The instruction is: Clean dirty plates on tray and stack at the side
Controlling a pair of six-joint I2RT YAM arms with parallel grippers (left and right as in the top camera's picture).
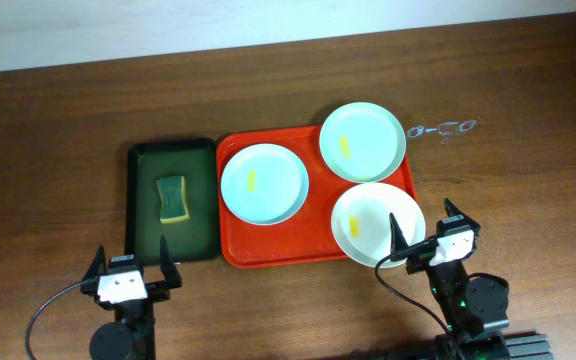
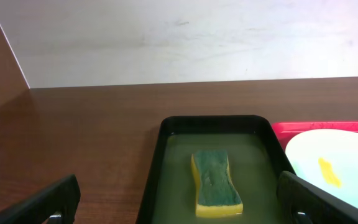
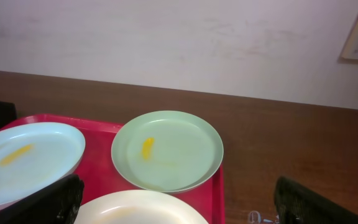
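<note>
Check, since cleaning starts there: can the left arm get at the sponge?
Probably yes: the open left gripper faces the green tray, and the sponge lies uncovered in it, nothing between.

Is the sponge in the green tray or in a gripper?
In the tray. The yellow-and-green sponge lies flat inside the dark green rectangular plastic tray, apparently in shallow liquid; the open left gripper holds nothing.

Frame edges clipping plates and trays!
Left wrist: the pale blue round plate [image 2: 347, 155] runs off right and bottom, the big red plastic tray [image 2: 316, 126] is only a strip, the dark green rectangular tray [image 2: 210, 119] loses its near end. Right wrist: the cream round plate [image 3: 142, 208] is sliced by the bottom edge. Overhead: a tiny clear glinting thing [image 1: 443, 129], too small to identify.
</note>
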